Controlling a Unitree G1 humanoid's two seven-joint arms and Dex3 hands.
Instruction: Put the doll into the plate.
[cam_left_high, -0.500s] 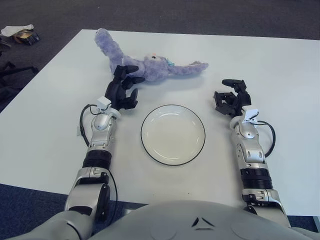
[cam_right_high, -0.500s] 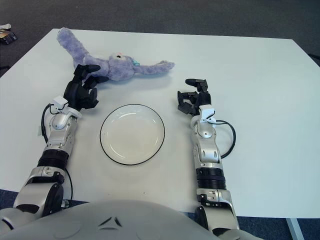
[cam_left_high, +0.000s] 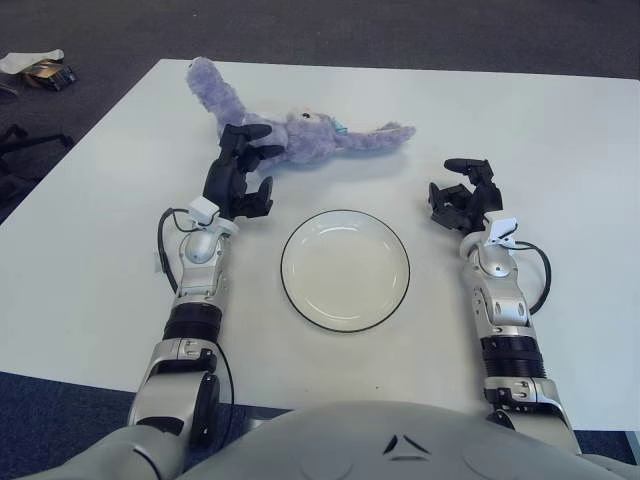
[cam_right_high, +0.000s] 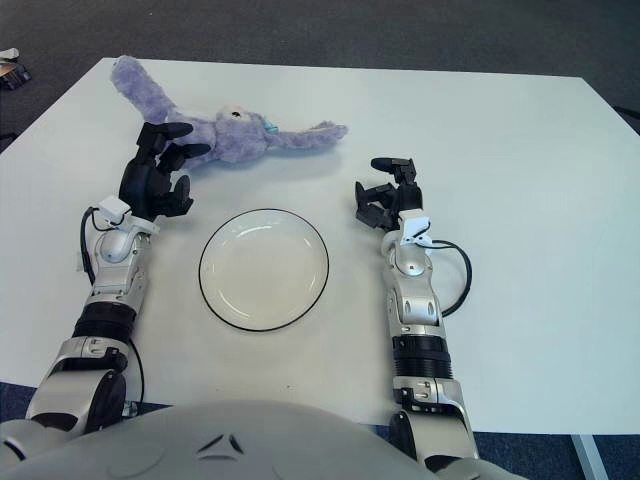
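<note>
Our left hand's fingers (cam_left_high: 250, 140) are spread and hold nothing, their tips just beside the doll (cam_left_high: 300, 130). Our left hand (cam_left_high: 238, 175) shows beside the plate's left side; our right hand (cam_left_high: 462, 195) shows at its right, fingers loosely released. We count one doll, lilac plush with long limbs, lying toward the counter's (cam_left_high: 560, 130) far edge, and one white, dark-rimmed plate (cam_left_high: 345, 269).

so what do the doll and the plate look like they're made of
The doll looks like soft plush fabric: a fuzzy lavender nap, floppy limbs and a small teal patch by the face. The plate looks like glazed ceramic or possibly hard plastic: smooth, cream-white, with a thin dark rim line; which of the two cannot be told. The left hand reaches at the doll, fingers spread; the right hand shows right of the plate.
</note>
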